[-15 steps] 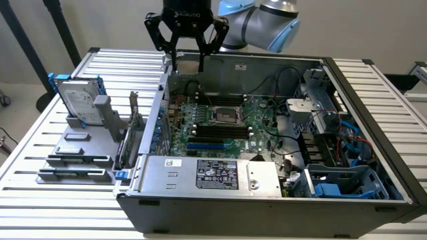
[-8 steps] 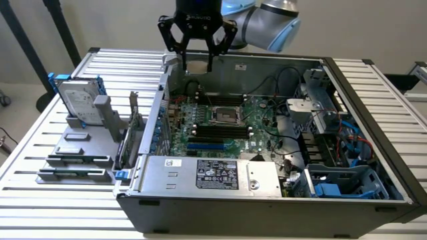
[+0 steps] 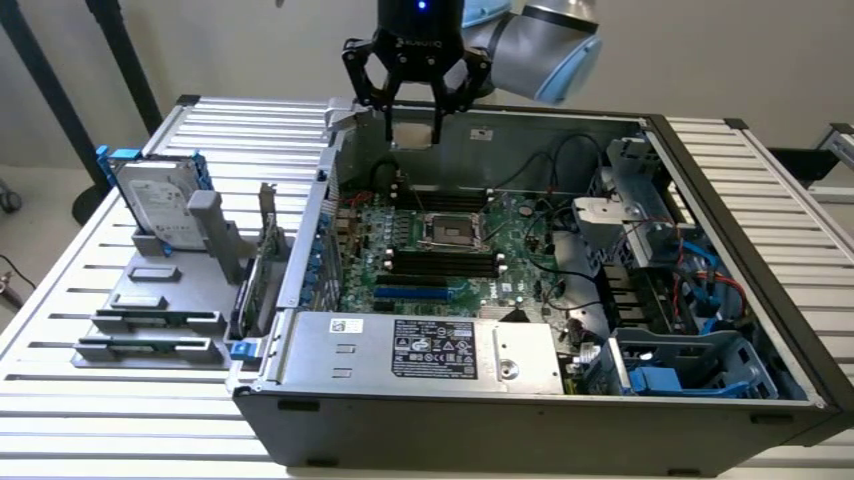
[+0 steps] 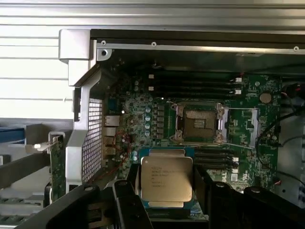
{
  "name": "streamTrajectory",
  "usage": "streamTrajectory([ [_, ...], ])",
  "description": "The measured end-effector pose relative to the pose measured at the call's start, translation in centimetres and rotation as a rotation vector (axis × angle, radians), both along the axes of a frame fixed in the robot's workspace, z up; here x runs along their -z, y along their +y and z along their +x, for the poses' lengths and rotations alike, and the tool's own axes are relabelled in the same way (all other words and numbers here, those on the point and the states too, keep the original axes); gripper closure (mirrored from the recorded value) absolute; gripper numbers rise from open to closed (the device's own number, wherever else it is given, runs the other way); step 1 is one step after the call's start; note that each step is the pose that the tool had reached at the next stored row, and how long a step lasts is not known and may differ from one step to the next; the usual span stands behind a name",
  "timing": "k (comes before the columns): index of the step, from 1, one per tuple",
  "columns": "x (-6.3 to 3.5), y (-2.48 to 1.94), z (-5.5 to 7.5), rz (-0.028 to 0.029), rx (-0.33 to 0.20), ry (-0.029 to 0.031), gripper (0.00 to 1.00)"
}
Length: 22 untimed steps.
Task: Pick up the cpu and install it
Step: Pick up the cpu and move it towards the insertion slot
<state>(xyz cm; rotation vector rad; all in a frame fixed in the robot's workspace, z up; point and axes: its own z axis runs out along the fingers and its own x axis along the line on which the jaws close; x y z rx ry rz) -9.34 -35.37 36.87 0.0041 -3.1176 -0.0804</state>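
Observation:
My gripper (image 3: 416, 128) hangs above the motherboard in the open computer case (image 3: 534, 420), shut on the cpu (image 3: 414, 135). In the wrist view the cpu (image 4: 166, 179) is a square chip with a silver metal top and printed text, clamped between the two black fingers (image 4: 125, 200) of my gripper (image 4: 166, 193). The empty cpu socket (image 3: 450, 232) lies open on the green motherboard (image 3: 514, 285), lower than the gripper and nearer the case's middle. Seen from the wrist, the socket (image 4: 199, 123) has its metal frame lifted.
A hard drive in a blue frame (image 3: 158, 205) stands on a grey fixture (image 3: 147, 320) at the exterior view's left, outside the case. The power supply (image 3: 420, 350) fills the case's near side. Black cables (image 3: 567, 275) and drive bays (image 3: 667, 300) crowd the exterior view's right.

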Motion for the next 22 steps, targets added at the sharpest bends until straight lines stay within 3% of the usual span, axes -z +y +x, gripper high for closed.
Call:
streamTrajectory([
  [6, 1.09, 1.92, 1.2, -0.0001, 0.0, 0.0, 0.45],
  [13, 2.37, 3.7, 2.9, 0.0, 0.0, 0.0, 0.45],
  [16, 2.92, 4.05, 4.0, 0.0, 0.0, 0.0, 0.45],
  [22, 4.01, 4.09, 5.9, 0.0, 0.0, 0.0001, 0.45],
])
